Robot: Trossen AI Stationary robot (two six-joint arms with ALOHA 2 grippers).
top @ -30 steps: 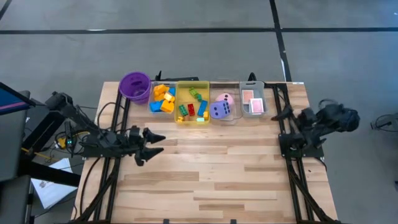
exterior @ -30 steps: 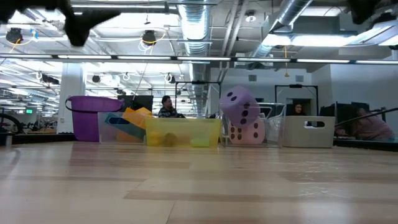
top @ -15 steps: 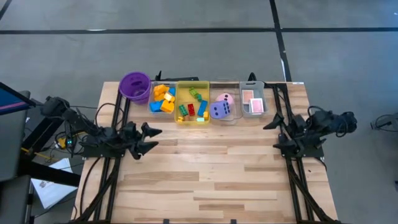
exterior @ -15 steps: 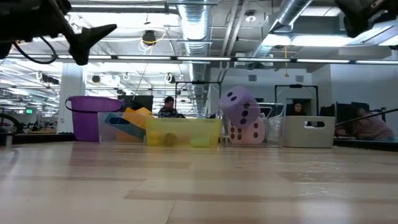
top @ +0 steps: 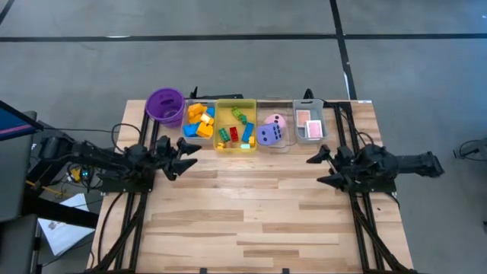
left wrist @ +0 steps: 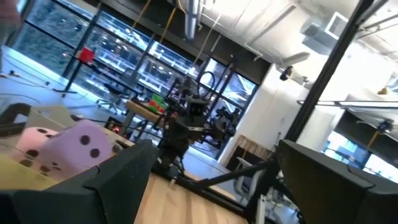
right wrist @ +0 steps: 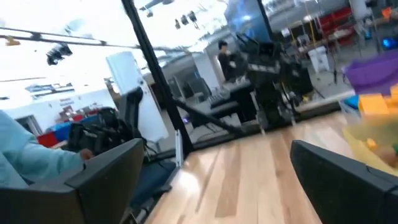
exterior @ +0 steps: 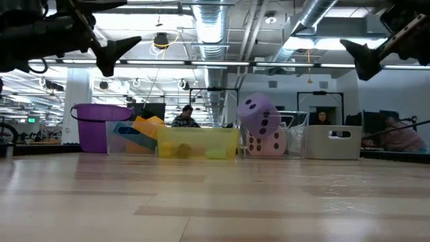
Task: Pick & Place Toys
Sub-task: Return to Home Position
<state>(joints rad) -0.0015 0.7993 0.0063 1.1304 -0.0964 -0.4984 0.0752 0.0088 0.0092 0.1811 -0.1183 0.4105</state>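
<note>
The toys lie in a row of trays at the table's far edge. Orange, yellow and blue bricks (top: pixel 199 120) fill a clear tray, and more bricks (top: pixel 236 131) a yellow tray. A purple die (top: pixel 267 135) and a pink die (top: pixel 275 120) share a third tray, and pink-backed cards (top: pixel 308 121) lie in a fourth. My left gripper (top: pixel 190 152) hovers open above the table's left side, just near of the brick trays, pointing right. My right gripper (top: pixel 317 169) hovers open above the right side, pointing left. Neither has anything between its fingers.
A purple round cup (top: pixel 165 105) stands at the far left end of the row. Black arm frames run along both side edges of the wooden table (top: pixel 251 221). Beyond the table a person (exterior: pixel 185 115) sits in the room, and a light sleeve (right wrist: pixel 25 165) shows in the right wrist view.
Both arms have swung in and sunk. My left gripper has moved toward the far edge and turned toward the table's right. My right gripper has dropped into the low view and reached toward the table's left. Both stay open. No toy has moved.
</note>
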